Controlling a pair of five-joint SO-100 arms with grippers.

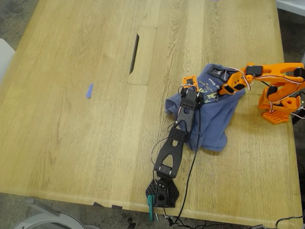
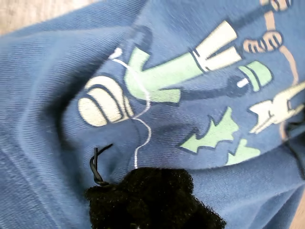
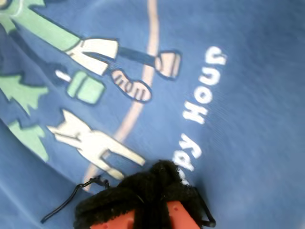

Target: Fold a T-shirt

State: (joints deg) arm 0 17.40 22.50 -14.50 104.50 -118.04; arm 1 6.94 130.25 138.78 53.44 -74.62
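Printed blue cloth of the T-shirt (image 2: pixel 190 119) fills both wrist views, directly under my first gripper (image 2: pixel 152 200) and my second gripper (image 3: pixel 147 200); whether either pair of jaws is parted or closed on cloth cannot be told. On the bench (image 1: pixel 71 119), toward the exterior view's right, the T-shirt lies bunched between both arms, its long axis running diagonally from the orange arm (image 1: pixel 281 90) toward the near edge, with both grippers about equally close to the chest print.
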